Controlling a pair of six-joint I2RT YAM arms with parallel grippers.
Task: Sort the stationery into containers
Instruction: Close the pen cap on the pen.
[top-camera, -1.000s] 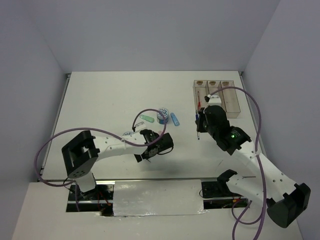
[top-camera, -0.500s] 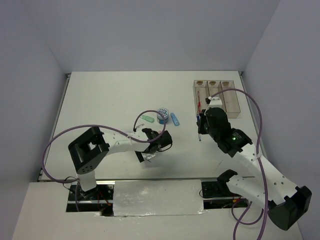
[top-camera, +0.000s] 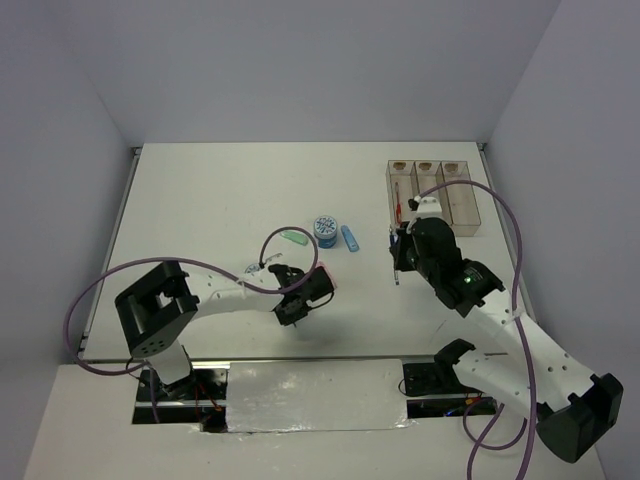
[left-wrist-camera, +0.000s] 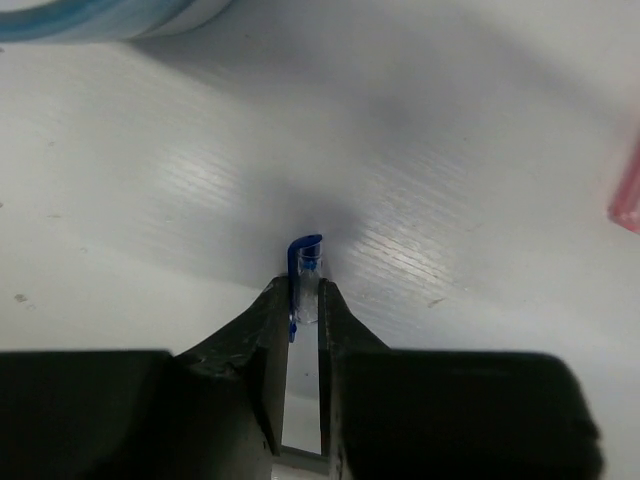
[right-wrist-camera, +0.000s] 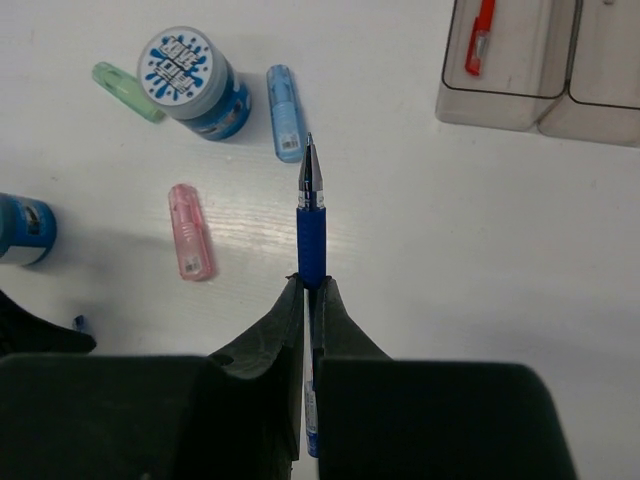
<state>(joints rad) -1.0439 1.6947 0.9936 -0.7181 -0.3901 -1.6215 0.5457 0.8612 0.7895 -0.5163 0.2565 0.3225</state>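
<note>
Stationery: you have the thin dark blue pen (right-wrist-camera: 311, 215) clenched in your right gripper (right-wrist-camera: 308, 285), above the white table (top-camera: 220, 200) near the clear three-compartment plastic tray (right-wrist-camera: 505, 95). Your left gripper (left-wrist-camera: 306, 298) pinches a clear blue-clipped pen (left-wrist-camera: 308, 268) cap at the table. A red pen (right-wrist-camera: 481, 38) lies in the tray's leftmost compartment.

Top overhead; wrists close, downward; share pink clip (right-wrist-camera: 190, 232).

The white tabletop (top-camera: 220, 200) is faintly ribbed. Plain grey walls (top-camera: 300, 70) rise on three sides, and a shiny silver strip (top-camera: 315, 400) lies along its near edge.
</note>
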